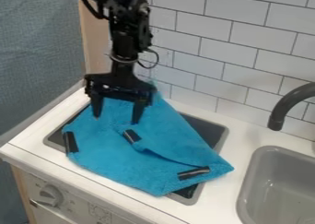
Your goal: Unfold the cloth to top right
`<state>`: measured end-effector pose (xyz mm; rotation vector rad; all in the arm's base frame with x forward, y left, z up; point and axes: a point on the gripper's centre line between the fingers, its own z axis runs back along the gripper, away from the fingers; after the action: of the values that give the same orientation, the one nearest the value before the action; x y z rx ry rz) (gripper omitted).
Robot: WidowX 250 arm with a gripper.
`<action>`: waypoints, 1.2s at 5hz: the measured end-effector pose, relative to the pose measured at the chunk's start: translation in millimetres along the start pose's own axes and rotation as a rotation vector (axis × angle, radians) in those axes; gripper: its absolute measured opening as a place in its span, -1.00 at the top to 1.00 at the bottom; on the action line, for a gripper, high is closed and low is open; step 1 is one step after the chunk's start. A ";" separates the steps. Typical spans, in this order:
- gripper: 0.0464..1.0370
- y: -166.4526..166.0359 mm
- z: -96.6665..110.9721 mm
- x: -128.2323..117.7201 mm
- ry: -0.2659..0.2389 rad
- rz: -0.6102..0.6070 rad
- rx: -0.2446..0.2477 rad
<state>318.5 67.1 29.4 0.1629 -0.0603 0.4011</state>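
The counter [237, 138] is backed by white rectangular tiles [246, 50]; faint markings on the front panel [77, 203] are too small to be read. The gripper [115, 119] is pointed downward over the upper left of the soft blue cloth [113, 154], its jaws spread wide. The cloth, creased and partly folded, is draped across a dark recess [206, 128] and marked with black strips [194, 173].
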 end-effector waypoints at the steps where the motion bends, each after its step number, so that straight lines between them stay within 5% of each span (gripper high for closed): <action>1: -0.92 -3.7 -16.8 4.4 0.023 0.007 0.010; 6: -0.92 -20.3 -52.6 21.5 0.060 0.036 -0.015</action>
<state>347.6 65.9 -23.4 0.1354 -0.0069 0.4410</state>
